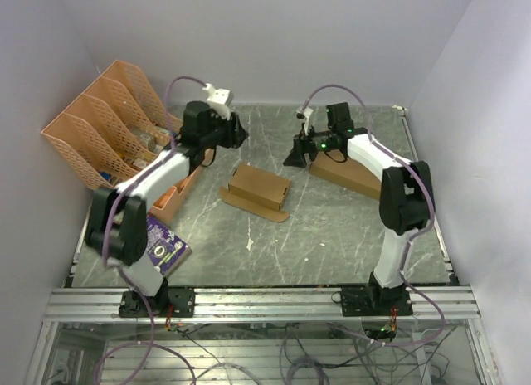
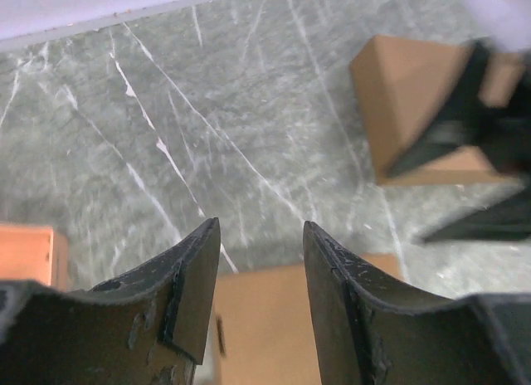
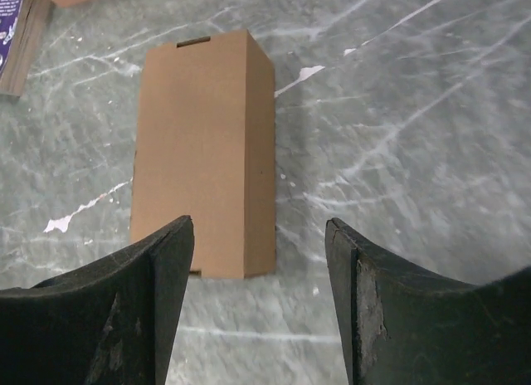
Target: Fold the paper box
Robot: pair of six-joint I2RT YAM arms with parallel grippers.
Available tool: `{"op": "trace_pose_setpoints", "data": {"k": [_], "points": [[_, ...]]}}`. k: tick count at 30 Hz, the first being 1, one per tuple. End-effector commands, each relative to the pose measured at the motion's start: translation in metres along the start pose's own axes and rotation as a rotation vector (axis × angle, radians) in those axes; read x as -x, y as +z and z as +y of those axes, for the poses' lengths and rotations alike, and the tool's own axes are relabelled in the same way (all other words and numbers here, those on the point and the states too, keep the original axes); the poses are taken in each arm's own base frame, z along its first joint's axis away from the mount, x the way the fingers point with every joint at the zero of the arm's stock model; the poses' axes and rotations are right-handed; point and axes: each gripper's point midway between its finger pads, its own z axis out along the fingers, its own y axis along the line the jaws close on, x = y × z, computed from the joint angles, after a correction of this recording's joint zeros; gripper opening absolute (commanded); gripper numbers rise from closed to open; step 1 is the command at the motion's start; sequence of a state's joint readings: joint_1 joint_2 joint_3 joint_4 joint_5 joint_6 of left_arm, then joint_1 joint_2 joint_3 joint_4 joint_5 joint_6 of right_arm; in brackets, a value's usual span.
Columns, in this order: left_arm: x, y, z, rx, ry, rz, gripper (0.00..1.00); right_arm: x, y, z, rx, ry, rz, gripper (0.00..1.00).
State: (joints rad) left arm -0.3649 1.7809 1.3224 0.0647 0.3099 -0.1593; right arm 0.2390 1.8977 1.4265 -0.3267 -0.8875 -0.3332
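The paper box (image 1: 259, 187) lies in the middle of the table as a small narrow brown box, with a flap flat on the table along its near side. My left gripper (image 1: 241, 135) hovers behind it to the left, jaws open and empty. In the left wrist view, the left gripper (image 2: 261, 227) has the paper box (image 2: 274, 319) showing low between its fingers. My right gripper (image 1: 294, 156) hangs behind the box to the right, open and empty. The right wrist view shows the paper box (image 3: 203, 144) lengthwise, ahead and left of the right gripper (image 3: 261, 223).
A larger brown cardboard box (image 1: 353, 173) sits at the back right, under the right arm. Orange file racks (image 1: 99, 128) and an orange tray (image 1: 178, 190) stand on the left. A purple book (image 1: 166, 244) lies near the left arm's base.
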Motion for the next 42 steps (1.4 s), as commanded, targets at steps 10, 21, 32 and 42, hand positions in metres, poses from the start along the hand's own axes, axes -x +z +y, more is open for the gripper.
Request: {"op": "trace_pose_setpoints", "data": {"k": [10, 21, 32, 42], "points": [[-0.123, -0.096, -0.050, -0.046, -0.495, -0.005, 0.15, -0.050, 0.042, 0.011, 0.143, 0.209, 0.104, 0.63], [-0.176, -0.055, -0.056, 0.005, -0.520, 0.162, 0.09, -0.075, 0.039, 0.032, 0.178, 0.313, 0.144, 0.54], [-0.166, -0.021, -0.044, 0.032, -0.455, 0.177, 0.10, -0.093, 0.018, 0.060, 0.164, 0.348, 0.174, 0.47], [-0.157, -0.086, -0.068, -0.053, -0.292, 0.082, 0.22, -0.035, -0.024, 0.041, 0.095, 0.077, 0.070, 0.63]]}}
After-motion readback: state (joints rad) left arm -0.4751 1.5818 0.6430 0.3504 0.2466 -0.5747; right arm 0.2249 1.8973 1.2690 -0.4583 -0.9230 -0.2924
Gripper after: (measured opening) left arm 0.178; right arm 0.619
